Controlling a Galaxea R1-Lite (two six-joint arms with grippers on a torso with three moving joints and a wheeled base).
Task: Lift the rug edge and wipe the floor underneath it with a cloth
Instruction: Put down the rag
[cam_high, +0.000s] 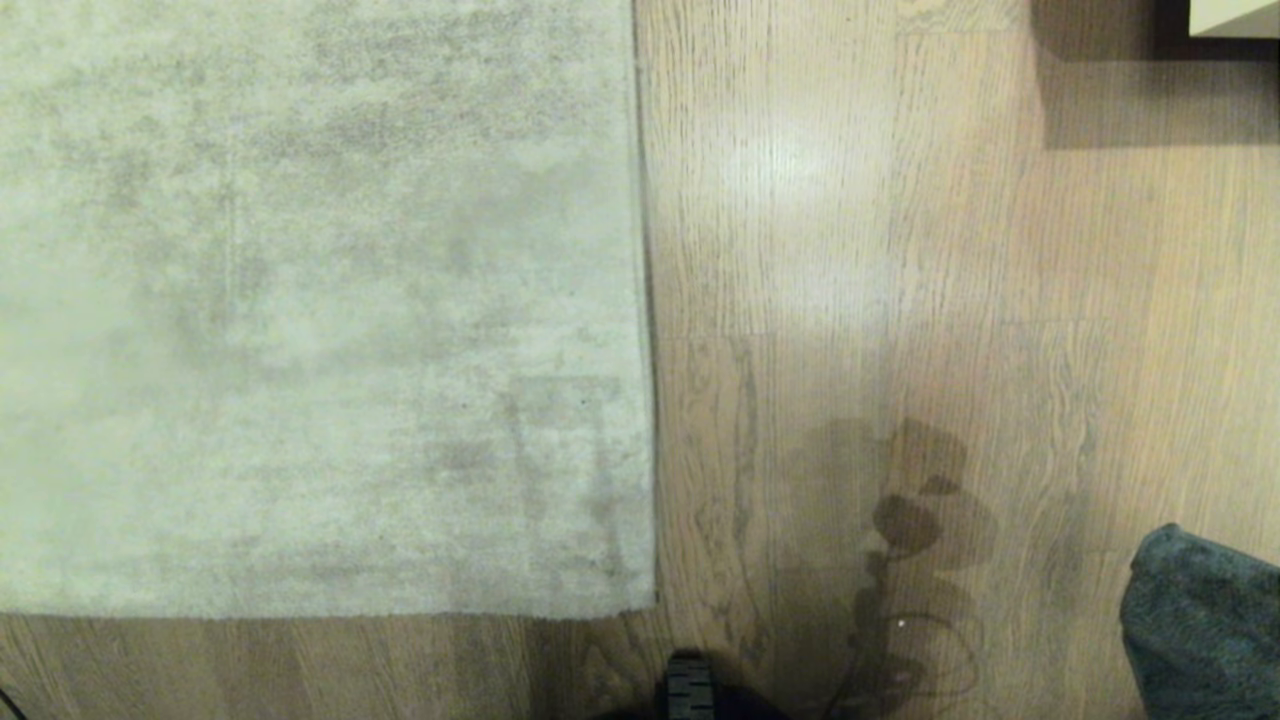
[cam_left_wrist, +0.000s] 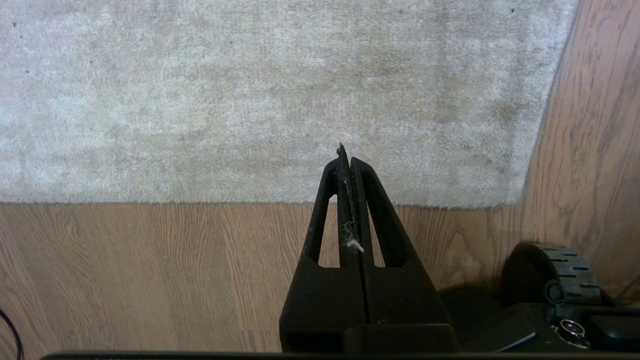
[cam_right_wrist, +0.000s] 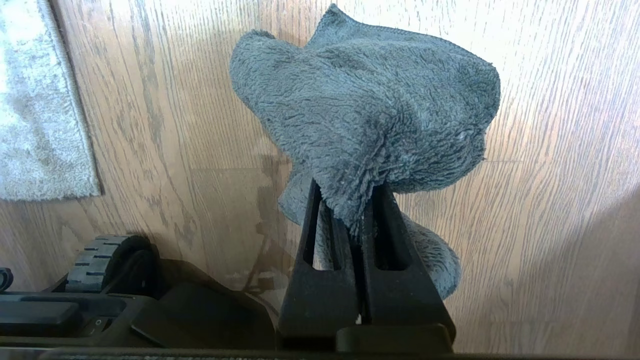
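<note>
The right end effector (cam_right_wrist: 350, 200) is gripping the cloth (cam_right_wrist: 370, 110), its two black fingers (cam_right_wrist: 320, 240) clamped together on a fold of the dark grey-teal fuzzy fabric, which is bulging above the fingertips and hanging down behind them over the floor (cam_right_wrist: 550, 150). In the head view only a corner of the cloth (cam_high: 1205, 625) is showing, at the lower right edge. The left end effector (cam_left_wrist: 347, 160) is pressing its fingers (cam_left_wrist: 372, 210) together with nothing between them but a wisp of lint, and it is pointing over the near edge of the rug (cam_left_wrist: 250, 100). The rug (cam_high: 320, 300) is lying flat on the light wood-grain floor (cam_high: 900, 250), filling the left half of the head view, its right edge and near corner lying down against the planks. A black treaded wheel (cam_left_wrist: 570, 270) of the base is sitting on the floor just beside that corner. A pale piece of furniture (cam_high: 1235, 18) is standing at the far right, casting a shadow on the planks
</note>
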